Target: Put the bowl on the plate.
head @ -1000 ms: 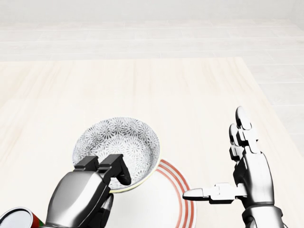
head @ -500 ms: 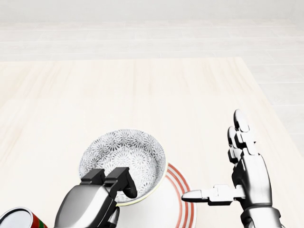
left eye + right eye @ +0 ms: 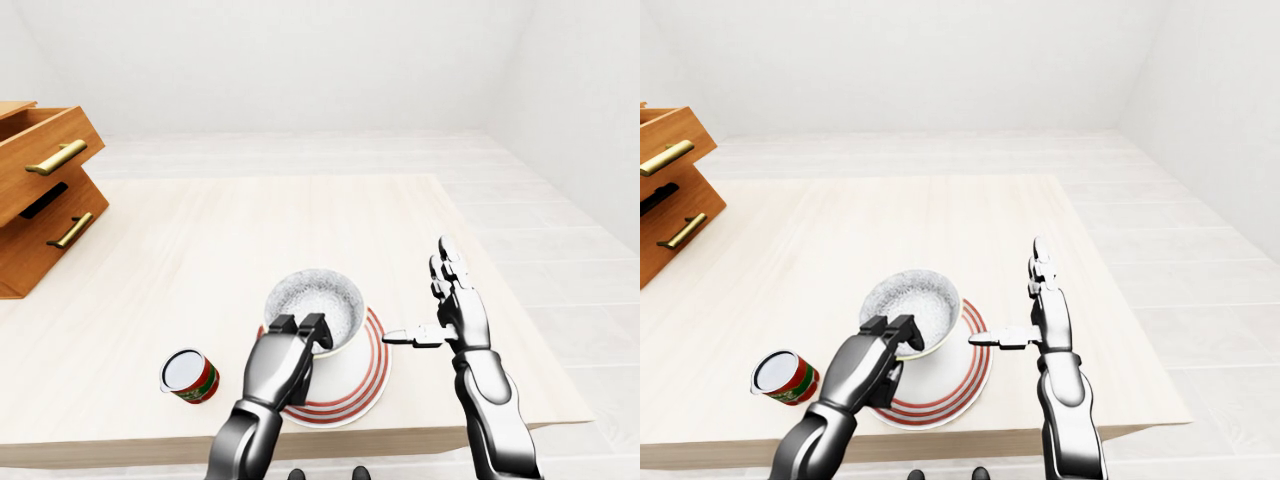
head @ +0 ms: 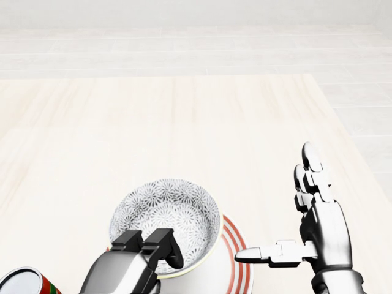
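**Bowl held over the plate by its lower rim**

The left hand (image 4: pixel 131 260) grips the patterned bowl (image 4: pixel 165 211) at the rim nearest the head view's bottom, with its dark fingers (image 4: pixel 160 242) hooked inside. The bowl sits over the upper-left part of the red-ringed plate (image 4: pixel 237 257); whether it rests there cannot be told. The right hand (image 4: pixel 321 223) stands open just right of the plate, fingers straight and thumb pointing left. A red can (image 3: pixel 190 375) stands to the left on the table (image 3: pixel 250 230).

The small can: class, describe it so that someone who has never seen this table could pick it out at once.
On the pale wooden table, look near its bottom edge in the left-eye view, left of the white red-ringed plate. The short red and green can sits there apart, the only small cylinder, with a white top.
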Controlling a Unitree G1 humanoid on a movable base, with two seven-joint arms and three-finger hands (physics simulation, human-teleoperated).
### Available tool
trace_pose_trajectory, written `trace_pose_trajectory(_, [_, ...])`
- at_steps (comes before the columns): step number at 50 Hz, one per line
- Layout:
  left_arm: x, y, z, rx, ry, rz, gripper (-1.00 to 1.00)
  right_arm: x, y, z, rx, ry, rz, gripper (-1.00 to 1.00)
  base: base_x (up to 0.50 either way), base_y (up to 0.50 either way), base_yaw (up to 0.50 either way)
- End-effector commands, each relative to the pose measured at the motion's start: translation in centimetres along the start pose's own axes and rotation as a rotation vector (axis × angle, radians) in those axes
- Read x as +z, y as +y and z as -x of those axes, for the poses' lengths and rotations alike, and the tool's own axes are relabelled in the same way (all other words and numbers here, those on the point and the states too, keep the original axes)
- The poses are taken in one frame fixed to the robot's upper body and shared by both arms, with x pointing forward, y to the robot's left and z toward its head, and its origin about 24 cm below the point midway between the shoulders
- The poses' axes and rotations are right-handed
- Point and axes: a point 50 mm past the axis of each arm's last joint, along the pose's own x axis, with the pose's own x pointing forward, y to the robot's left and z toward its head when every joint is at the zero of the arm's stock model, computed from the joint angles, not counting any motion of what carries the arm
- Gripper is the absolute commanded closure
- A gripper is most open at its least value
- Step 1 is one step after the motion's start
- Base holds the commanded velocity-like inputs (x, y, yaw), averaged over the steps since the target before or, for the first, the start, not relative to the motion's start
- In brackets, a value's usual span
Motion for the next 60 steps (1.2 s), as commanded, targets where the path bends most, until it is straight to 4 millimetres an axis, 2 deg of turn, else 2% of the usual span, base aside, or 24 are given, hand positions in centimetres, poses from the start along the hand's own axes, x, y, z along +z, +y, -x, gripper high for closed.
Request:
trace_pose_trajectory(1, [0.0, -0.4, 0.1, 0.014, -0.006, -0.049, 1.00, 0.0, 0.0, 0.1, 0.000, 0.001, 0.002, -1.00, 0.00, 0.00, 0.00])
trace_pose_trajectory(20, [-0.1, -1.2, 0.2, -0.007, -0.003, -0.042, 1.00, 0.6, -0.1, -0.1, 0.000, -0.028, 0.008, -1.00, 0.00, 0.00, 0.00])
trace_pose_trajectory(37, [0.3, -2.2, 0.3, -0.023, -0.014, -0.025, 1.00, 0.2, 0.0, 0.1, 0.002, -0.008, 0.008, -1.00, 0.00, 0.00, 0.00])
trace_pose_trajectory(60, [0.0, -1.9, 0.7, -0.024, 0.002, -0.020, 1.00, 0.0, 0.1, 0.1, 0.007, -0.001, 0.004, -1.00, 0.00, 0.00, 0.00])
